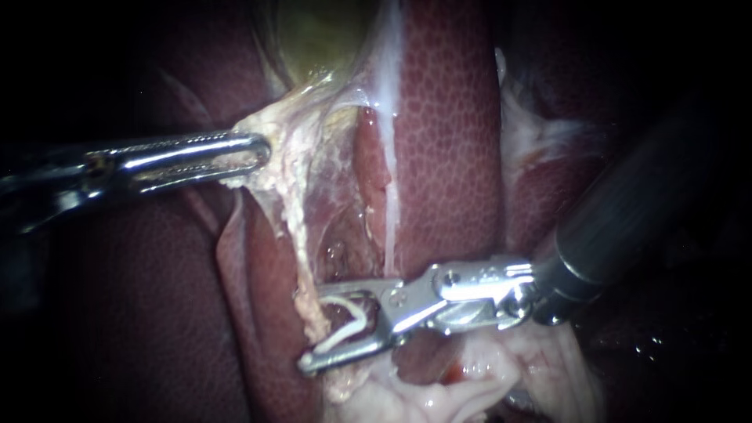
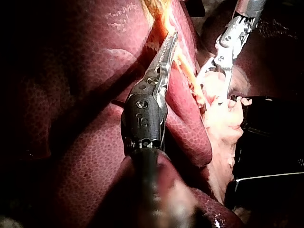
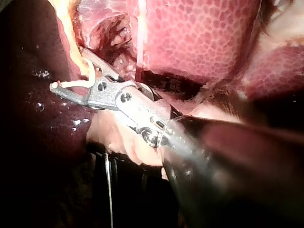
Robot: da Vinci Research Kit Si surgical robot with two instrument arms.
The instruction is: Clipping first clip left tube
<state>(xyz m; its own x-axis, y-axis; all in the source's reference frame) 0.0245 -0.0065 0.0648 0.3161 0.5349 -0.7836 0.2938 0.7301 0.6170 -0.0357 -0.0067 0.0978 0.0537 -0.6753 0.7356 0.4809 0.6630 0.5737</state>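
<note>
Endoscope view. The left instrument [image 1: 258,151] comes in level from the left. Its slotted jaws lie together, clamped on pale tissue [image 1: 262,129] just below the gallbladder [image 1: 321,35]. That tissue is drawn out toward the instrument.

The left tube [image 1: 294,227] is a pale, crusty strand. It runs down from the held tissue, over the dark red liver [image 1: 446,141], to the right instrument's jaws. A thinner white strand [image 1: 389,196] lies apart from it, further right on the liver.

The right instrument [image 1: 313,329] enters from the right, with a dark shaft and a bright metal tip. Its jaws stand well apart and carry a white clip [image 1: 352,317], with one clip leg against each jaw. The clip is not yet squeezed flat. The left tube crosses the gap close to the jaw tips. I cannot tell whether it sits fully inside the clip's legs. Soft pale tissue [image 1: 439,392] lies bunched beneath this instrument.

Left wrist view. The left instrument [image 2: 171,40] has its jaws together on yellowish tissue at their tip. The right instrument [image 2: 219,64] shows beyond it, beside the tube.

Right wrist view. The right instrument [image 3: 71,78] has its jaws parted, and the clip [image 3: 71,84] lies along one jaw and curls up toward the other. The tube's pale strand meets the jaws near their tips.
</note>
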